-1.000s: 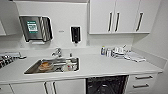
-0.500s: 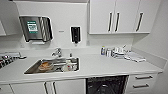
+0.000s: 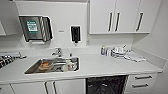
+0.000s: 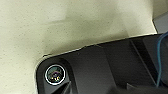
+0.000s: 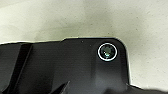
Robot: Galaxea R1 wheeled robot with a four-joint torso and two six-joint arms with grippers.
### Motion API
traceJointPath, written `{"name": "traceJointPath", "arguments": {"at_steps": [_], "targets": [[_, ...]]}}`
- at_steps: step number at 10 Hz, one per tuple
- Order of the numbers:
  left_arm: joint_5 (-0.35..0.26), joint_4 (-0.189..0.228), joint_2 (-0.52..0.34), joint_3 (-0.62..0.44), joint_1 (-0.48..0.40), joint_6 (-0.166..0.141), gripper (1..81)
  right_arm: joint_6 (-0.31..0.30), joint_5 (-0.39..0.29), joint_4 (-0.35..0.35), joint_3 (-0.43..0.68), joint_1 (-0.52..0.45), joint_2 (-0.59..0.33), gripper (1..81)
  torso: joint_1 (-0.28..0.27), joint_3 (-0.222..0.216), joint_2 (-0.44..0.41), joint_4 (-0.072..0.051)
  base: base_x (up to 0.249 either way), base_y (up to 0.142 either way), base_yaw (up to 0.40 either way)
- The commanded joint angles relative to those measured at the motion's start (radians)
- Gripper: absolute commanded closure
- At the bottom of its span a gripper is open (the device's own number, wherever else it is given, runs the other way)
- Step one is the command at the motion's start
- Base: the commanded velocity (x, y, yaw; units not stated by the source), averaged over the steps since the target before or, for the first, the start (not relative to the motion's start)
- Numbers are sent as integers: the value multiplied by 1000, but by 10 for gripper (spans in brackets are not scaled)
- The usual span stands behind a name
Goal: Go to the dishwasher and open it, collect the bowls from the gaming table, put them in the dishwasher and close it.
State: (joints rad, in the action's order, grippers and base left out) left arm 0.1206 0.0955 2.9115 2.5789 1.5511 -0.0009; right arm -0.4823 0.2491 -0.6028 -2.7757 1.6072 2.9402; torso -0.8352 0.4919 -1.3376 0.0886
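Head view faced kitchenette. White worktop (image 3: 100,66) ran across. Steel sink (image 3: 52,65) set in it at left, orange item and dishes inside, tap (image 3: 58,52) behind. Dishwasher (image 3: 106,84) under worktop right of sink, showing as dark opening; door position not clear. Drawers (image 3: 142,81) just right of it. Wall cupboards (image 3: 120,16) above. Paper-towel dispenser (image 3: 35,28) and soap dispenser (image 3: 75,33) on wall. Clutter (image 3: 120,52) at worktop's back right. Fingers' state: cannot tell for either arm; wrist views showed pale speckled floor (image 4: 75,22).
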Motion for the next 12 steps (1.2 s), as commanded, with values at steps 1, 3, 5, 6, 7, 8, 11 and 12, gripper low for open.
{"name": "traceJointPath", "arguments": {"at_steps": [1,3,5,6,7,8,11,12], "targets": [[-45,-13,0,-2,-48,2,10,-1,-48,-6,-8,-35,12,10,63,0,98,0,0,0,0],[-47,-16,8,-2,-45,1,10,1,-100,-6,-5,-43,19,10,109,0,169,0,0,0,0],[-44,-17,15,1,-45,2,10,8,-117,-8,-8,-45,42,10,156,0,243,0,0,0,0],[-42,-19,23,15,-45,2,10,7,-117,-8,-8,-45,50,10,179,0,278,0,0,0,0],[-42,-19,45,42,-45,4,10,2,-117,-6,-2,-45,53,10,201,0,311,0,0,0,0],[-42,-17,64,78,-45,4,10,1,-117,-6,-5,-43,58,10,227,0,352,0,0,0,0],[-44,-14,75,110,-47,1,10,43,-113,148,-28,-19,75,10,297,0,460,0,0,0,0],[-45,-14,75,110,-47,-1,10,229,-113,287,-48,-23,88,10,321,0,497,0,0,0,0]]}}
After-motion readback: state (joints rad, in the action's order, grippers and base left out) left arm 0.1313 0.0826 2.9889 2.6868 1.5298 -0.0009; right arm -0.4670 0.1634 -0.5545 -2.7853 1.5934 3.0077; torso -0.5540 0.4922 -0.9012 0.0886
